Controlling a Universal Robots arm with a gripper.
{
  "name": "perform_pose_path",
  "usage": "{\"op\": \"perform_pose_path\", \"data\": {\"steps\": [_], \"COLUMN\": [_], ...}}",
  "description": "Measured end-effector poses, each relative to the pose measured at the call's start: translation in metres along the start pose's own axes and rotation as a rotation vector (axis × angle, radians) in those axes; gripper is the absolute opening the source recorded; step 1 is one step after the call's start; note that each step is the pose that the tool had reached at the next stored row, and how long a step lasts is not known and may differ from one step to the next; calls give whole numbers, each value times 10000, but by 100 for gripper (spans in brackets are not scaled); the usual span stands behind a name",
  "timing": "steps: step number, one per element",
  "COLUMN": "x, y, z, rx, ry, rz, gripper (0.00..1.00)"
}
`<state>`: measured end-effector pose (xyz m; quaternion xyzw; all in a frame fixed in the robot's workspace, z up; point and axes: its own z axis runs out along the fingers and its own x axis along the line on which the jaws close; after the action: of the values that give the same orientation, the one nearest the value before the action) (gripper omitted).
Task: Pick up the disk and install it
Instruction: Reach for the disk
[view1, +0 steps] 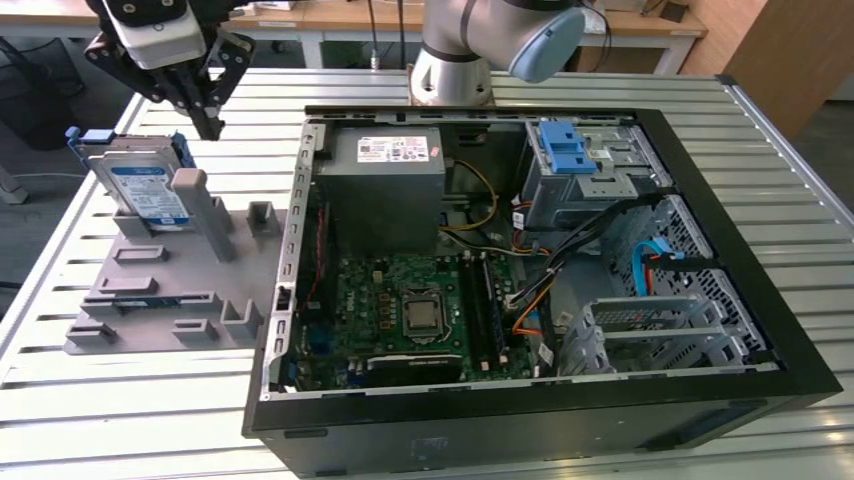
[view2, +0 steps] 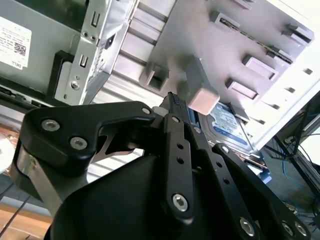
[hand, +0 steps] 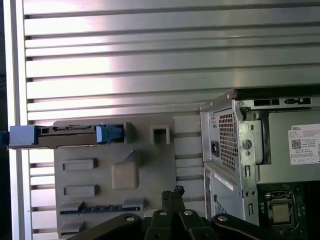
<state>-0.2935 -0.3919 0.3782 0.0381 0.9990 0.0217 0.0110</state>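
The disk (view1: 144, 185) is stood on edge in the grey rack (view1: 180, 298) at the exterior view's left, outside the computer case (view1: 534, 425); the gripper (view1: 210, 129) is poised just above and beside it, clenched on nothing, so it likely must be opened and centred over the top edge for a square grip.

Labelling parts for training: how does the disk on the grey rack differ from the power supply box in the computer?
The disk stands on edge in the grey rack; the power supply box sits inside the computer. The disk is thin with a blue frame; the box is bulky and plain grey. Both carry labels.
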Motion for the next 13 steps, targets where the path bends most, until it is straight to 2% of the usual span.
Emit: {"op": "perform_pose_path", "data": {"steps": [3, 13], "x": [57, 61], "y": [24, 28], "z": [9, 12], "rx": [8, 6], "ry": [54, 53], "rz": [6, 5], "gripper": [11, 11]}}
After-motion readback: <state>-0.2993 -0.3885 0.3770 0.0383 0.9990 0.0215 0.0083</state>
